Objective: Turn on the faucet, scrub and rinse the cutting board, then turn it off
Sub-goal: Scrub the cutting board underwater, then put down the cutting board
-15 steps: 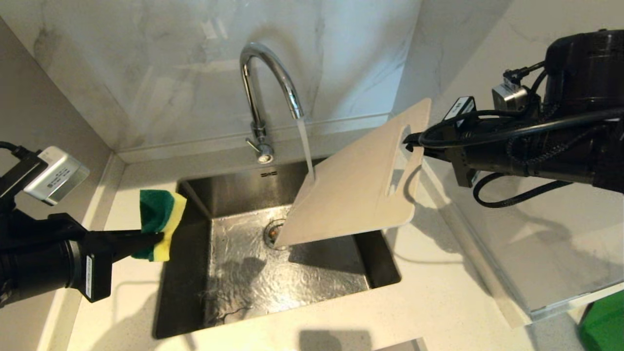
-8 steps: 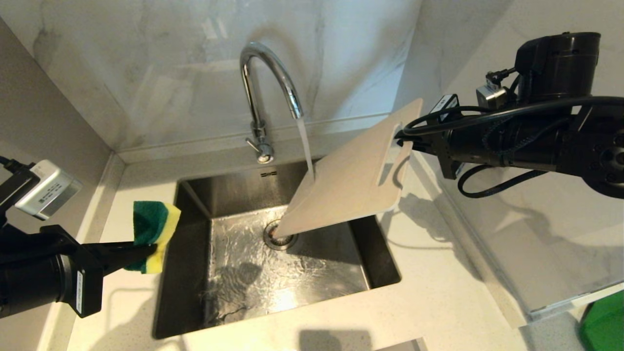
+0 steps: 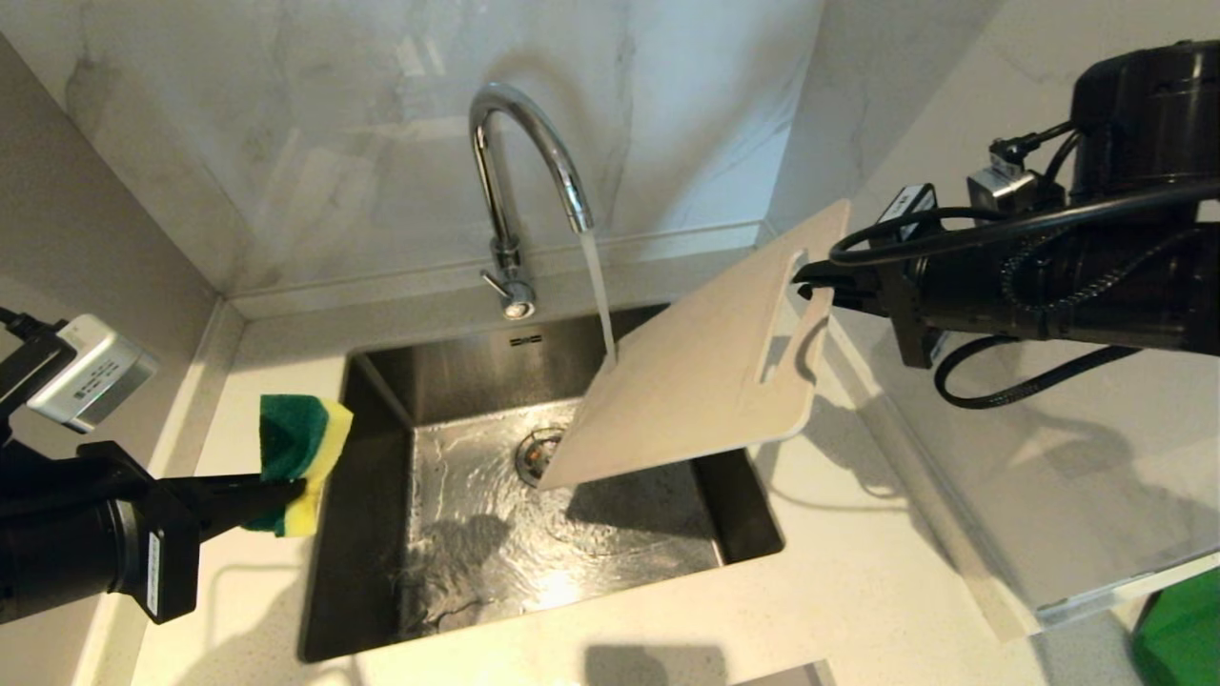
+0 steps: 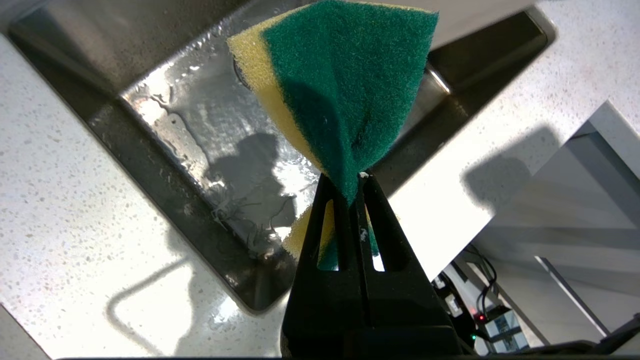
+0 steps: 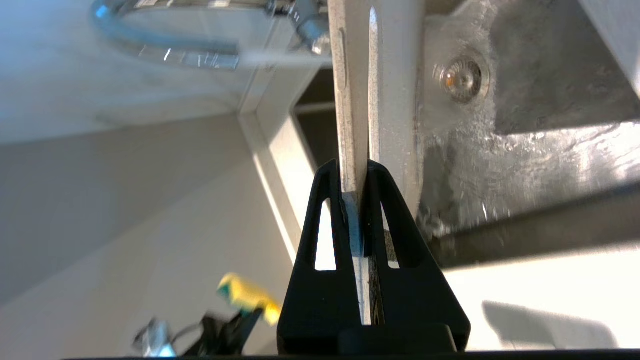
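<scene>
The chrome gooseneck faucet [image 3: 519,171] is running; its stream lands on the far edge of the cream cutting board [image 3: 686,381]. The board hangs tilted over the steel sink [image 3: 372,572], its low corner above the drain. My right gripper [image 3: 808,279] is shut on the board's handle end, beside the slot; the right wrist view shows the board [image 5: 395,90] edge-on between the fingers of that gripper [image 5: 356,172]. At the sink's left rim my left gripper [image 3: 295,491] is shut on a green-and-yellow sponge [image 3: 297,448], which also fills the left wrist view as sponge [image 4: 345,85] pinched by the gripper [image 4: 350,179].
The speckled white counter [image 3: 858,591] rings the sink, with marble walls close behind and on the right, and a plain grey wall on the left. The faucet's thin lever [image 3: 494,283] sticks out at its base. A green object [image 3: 1182,634] sits at the lower right. Water pools around the drain [image 3: 536,455].
The right arm moved the board's handle end slightly left, then back right, so the board shifted under the stream. The left gripper with the sponge dropped slightly and drew back left.
</scene>
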`<state>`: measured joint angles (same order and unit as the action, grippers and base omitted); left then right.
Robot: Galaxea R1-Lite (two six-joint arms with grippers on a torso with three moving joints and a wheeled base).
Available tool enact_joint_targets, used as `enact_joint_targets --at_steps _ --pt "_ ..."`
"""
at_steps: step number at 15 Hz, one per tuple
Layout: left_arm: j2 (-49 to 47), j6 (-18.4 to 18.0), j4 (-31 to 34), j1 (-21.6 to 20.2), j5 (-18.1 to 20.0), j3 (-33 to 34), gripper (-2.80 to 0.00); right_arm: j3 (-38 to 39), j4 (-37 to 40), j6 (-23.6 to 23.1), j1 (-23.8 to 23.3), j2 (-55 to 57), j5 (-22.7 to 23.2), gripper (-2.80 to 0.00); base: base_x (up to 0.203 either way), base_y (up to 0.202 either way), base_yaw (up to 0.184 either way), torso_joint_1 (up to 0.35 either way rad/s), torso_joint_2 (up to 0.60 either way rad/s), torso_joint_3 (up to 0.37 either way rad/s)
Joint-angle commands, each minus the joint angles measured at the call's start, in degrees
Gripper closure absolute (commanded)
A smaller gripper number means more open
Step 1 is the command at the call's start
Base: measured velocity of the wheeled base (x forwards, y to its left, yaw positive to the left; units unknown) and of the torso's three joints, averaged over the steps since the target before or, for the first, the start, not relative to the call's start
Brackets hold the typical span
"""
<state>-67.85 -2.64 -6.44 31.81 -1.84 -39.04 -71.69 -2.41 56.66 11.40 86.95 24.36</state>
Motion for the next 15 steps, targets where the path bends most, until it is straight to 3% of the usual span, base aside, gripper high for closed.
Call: enact_joint_targets --at_steps 1,5,8,11,15 --pt "0.1 0.0 -0.2 0.0 -0.2 0.6 0.00 4.1 1.8 0.2 0.0 -10.7 0.1 0.00 0.000 0.000 0.000 0.000 0.00 0.000" --pt "2.6 -0.3 0.5 -0.1 -0.4 1.0 0.00 11.9 9.5 -0.2 -0.1 -28.7 -0.4 0.00 0.000 0.000 0.000 0.000 0.00 0.000" --pt "4.2 -0.5 1.2 -0.1 -0.4 2.8 0.00 13.6 16.9 -0.2 -0.1 -39.5 -0.6 0.00 0.000 0.000 0.000 0.000 0.00 0.000" --pt "5.6 -0.5 1.3 -0.1 -0.5 3.6 0.00 9.3 24.0 -0.1 -0.1 -43.6 -0.5 0.00 0.000 0.000 0.000 0.000 0.00 0.000" --pt "6.6 -0.5 1.3 -0.1 -0.7 4.1 0.00 10.7 24.0 -0.2 -0.1 -43.8 -0.6 0.00 0.000 0.000 0.000 0.000 0.00 0.000"
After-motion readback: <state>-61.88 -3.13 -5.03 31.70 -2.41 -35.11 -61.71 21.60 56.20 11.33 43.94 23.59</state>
